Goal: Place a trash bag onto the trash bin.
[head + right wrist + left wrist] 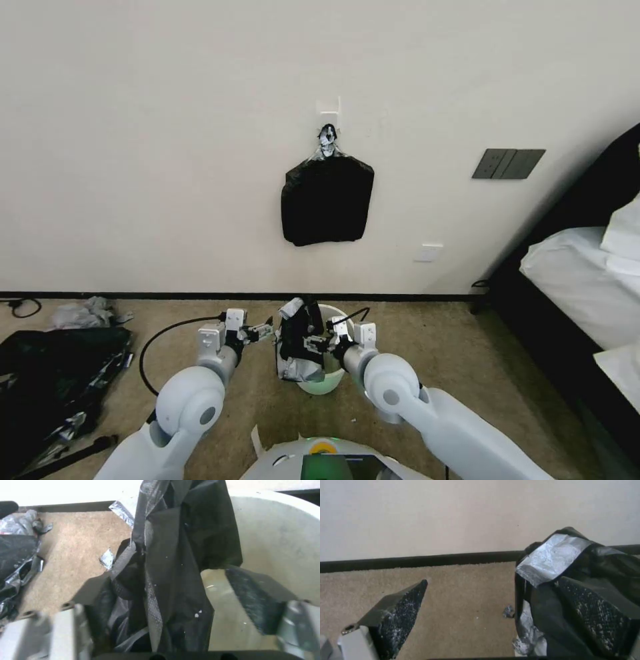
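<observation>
Draping trash bag [298, 347] over trash bin [331, 381] rim

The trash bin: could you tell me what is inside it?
The trash bin shows bare cream wall and floor on one side; the trash bag hangs over its rim, hiding the rest.

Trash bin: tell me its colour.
Cream-white, the trash bin shows best in the right wrist view, with the black trash bag draped over it.

readable text: none
labels/brands: none legible
numbers/signs: none legible on any surface
</observation>
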You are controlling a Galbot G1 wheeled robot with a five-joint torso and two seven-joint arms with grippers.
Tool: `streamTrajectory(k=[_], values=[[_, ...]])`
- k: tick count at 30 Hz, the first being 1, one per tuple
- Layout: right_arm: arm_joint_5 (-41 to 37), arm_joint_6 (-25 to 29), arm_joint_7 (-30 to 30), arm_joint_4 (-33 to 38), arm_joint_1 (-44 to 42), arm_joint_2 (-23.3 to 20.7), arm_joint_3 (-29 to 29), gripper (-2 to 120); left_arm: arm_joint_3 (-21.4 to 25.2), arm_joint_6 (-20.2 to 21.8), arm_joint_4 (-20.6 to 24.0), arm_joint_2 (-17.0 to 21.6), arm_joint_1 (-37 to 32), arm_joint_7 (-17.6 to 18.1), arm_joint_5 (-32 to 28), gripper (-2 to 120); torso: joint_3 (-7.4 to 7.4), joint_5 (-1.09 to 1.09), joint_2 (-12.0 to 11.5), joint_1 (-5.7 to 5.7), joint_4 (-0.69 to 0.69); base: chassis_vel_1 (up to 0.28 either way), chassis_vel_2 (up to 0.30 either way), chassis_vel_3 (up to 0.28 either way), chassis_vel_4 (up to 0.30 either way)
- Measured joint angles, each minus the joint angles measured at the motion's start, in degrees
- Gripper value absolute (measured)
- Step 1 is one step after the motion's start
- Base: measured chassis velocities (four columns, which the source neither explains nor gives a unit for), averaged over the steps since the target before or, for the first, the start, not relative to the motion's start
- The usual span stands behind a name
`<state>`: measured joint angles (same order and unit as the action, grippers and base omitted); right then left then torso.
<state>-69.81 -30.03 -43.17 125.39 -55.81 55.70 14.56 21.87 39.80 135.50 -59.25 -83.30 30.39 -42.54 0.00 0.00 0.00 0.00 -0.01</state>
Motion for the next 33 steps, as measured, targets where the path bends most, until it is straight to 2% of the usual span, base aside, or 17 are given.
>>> streamTrajectory(k=[3,6,11,13,15,18,19,20,22,24,33], values=[[0.0,0.02,0.0,-0.14,0.0,0.1,0.01,73,0.01,0.01,0.07,-0.07,-0.23,0.04,0.01,100,0.0,-0.01,0.0,0.0,0.01,0.0,0.0,0.0,0.0],[0.14,0.21,-0.02,-0.52,-0.01,0.23,-0.05,53,0.07,0.07,0.13,-0.07,-0.61,0.09,0.04,100,0.0,0.0,0.0,0.0,0.01,0.0,0.0,0.0,0.0],[0.23,0.43,-0.03,-0.55,-0.06,0.25,-0.32,41,-0.04,0.13,0.01,-0.19,-0.61,0.09,0.06,100,0.0,0.0,0.0,0.0,0.01,0.0,0.0,0.0,0.0],[0.33,0.55,-0.04,-0.26,-0.26,0.07,-0.57,30,-0.44,0.26,-0.03,-0.28,-0.52,0.06,0.0,100,0.0,0.0,0.0,0.0,0.01,0.0,0.0,0.0,0.0],[0.35,0.57,-0.06,-0.06,-0.37,-0.04,-0.75,28,-0.76,0.32,-0.07,-0.32,-0.47,0.03,-0.08,100,0.0,0.01,0.0,0.0,0.01,0.0,0.0,0.0,0.0],[0.39,0.66,-0.08,0.87,-1.11,-0.56,-2.06,10,-3.53,1.1,-0.72,-1.11,0.21,-0.07,-1.74,100,0.0,0.01,0.0,0.0,0.01,0.0,0.0,0.0,0.0],[0.39,0.66,-0.08,0.87,-1.11,-0.56,-2.06,10,-3.53,1.1,-0.72,-1.11,0.21,-0.07,-1.74,100,0.0,0.01,0.0,0.0,0.01,0.0,0.0,0.0,0.0],[0.39,0.7,-0.08,1.52,-1.4,-0.86,-2.83,5,-5.52,1.44,-1.3,-1.85,1.14,-0.02,-2.66,100,0.0,0.01,0.0,0.0,0.01,0.0,0.0,0.0,0.0],[0.33,0.73,-0.08,2.06,-1.61,-1.14,-3.44,1,-7.06,1.67,-1.9,-2.49,2.17,0.14,-3.5,100,0.0,0.01,0.0,0.0,0.01,0.0,0.0,0.0,0.0],[-0.04,0.76,-0.01,3.02,-2.08,-1.89,-3.93,0,-12.36,2.22,-6.17,-5.38,7.95,1.8,-6.0,100,0.0,0.01,0.0,0.0,0.01,0.0,0.0,0.0,0.0],[-0.51,0.8,-0.06,2.43,-2.24,-1.17,-3.52,0,-16.02,2.37,-13.67,-9.3,13.48,6.55,-13.24,100,0.0,0.0,0.0,0.0,0.01,0.0,0.0,0.0,0.0]])
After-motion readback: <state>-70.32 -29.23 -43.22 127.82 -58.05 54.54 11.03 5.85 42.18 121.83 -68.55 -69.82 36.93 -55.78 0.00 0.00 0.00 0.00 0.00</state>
